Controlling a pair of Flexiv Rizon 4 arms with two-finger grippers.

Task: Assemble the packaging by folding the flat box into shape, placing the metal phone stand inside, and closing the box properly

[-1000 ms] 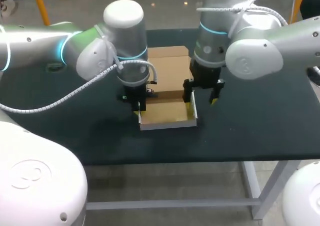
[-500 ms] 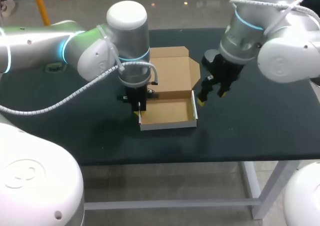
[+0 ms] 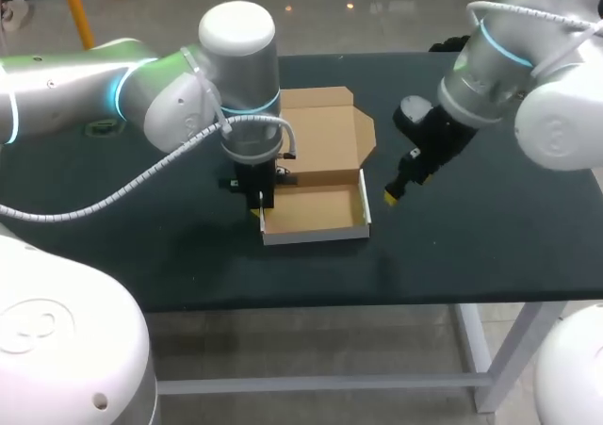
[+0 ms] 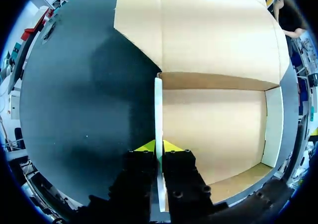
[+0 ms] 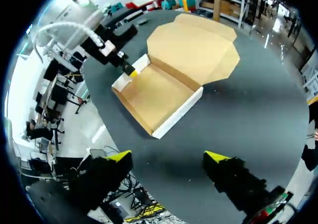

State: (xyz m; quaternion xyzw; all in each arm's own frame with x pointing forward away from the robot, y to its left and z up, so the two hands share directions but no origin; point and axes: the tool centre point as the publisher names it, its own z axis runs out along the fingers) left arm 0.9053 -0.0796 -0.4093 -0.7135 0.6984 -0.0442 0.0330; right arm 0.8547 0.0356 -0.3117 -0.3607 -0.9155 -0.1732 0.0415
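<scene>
Withdrawing right gripper (image 3: 392,193), fingers wide, to frame's right; left gripper (image 4: 159,147) still pinches box (image 3: 320,138) wall; 2 side walls stand.

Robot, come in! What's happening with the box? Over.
Left gripper shut on box wall. Right gripper open, clear of it. Lid open, box empty. Nothing in the way.

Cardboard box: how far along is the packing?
Done: the brown cardboard box has its walls raised. In hand: left gripper pinches its side wall; right gripper hangs open beside it. Left: no phone stand shows, box empty, lid flat open.
</scene>
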